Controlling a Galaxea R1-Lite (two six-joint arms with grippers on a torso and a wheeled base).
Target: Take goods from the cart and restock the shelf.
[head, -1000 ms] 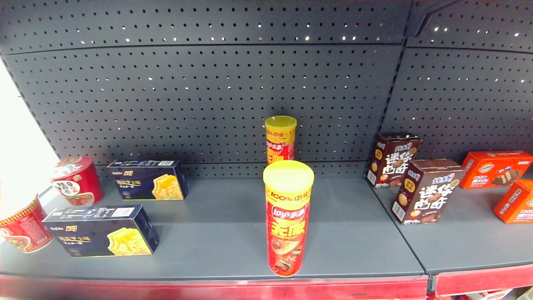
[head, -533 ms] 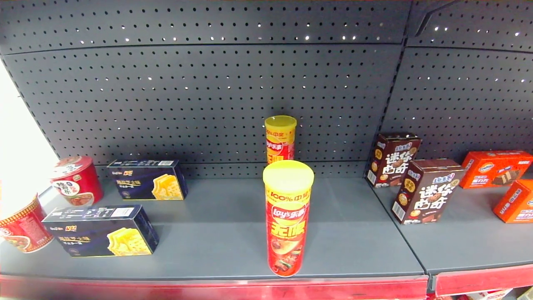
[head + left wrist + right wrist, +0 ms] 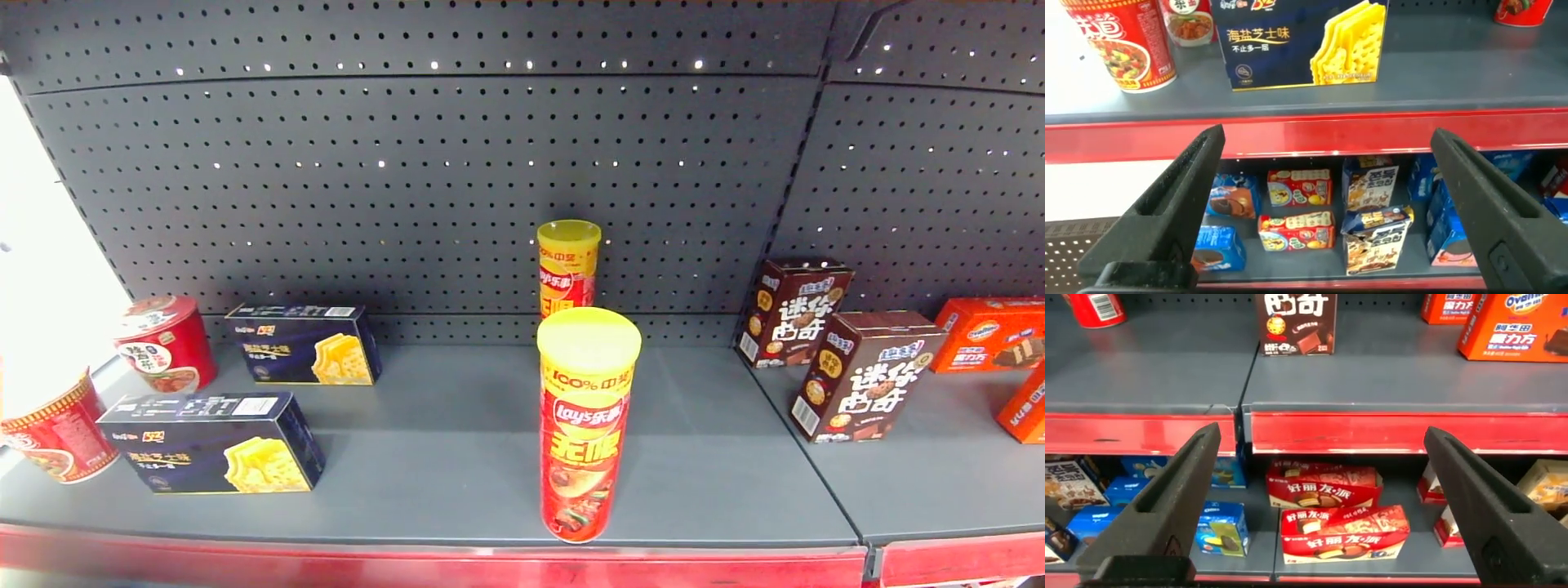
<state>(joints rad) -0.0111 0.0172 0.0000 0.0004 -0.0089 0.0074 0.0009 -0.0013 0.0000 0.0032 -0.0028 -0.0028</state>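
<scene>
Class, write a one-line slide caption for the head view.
Upright on the shelf: front chip canister and rear canister, between navy cracker boxes and brown biscuit boxes.

Grey shelf (image 3: 424, 478) (red front edge) carries 2 upright chip cans (image 3: 586, 425), 2 navy cracker boxes (image 3: 214, 443), 2 red noodle cups (image 3: 166, 343), 2 brown boxes (image 3: 867, 377), 2 orange boxes (image 3: 989, 333).

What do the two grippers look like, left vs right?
They match. The left gripper has two matte black fingers: long wedges tapering to blunt tips, with a plain, slightly grainy surface and a ridge along the edge. The right gripper has the same black wedge fingers.
</scene>
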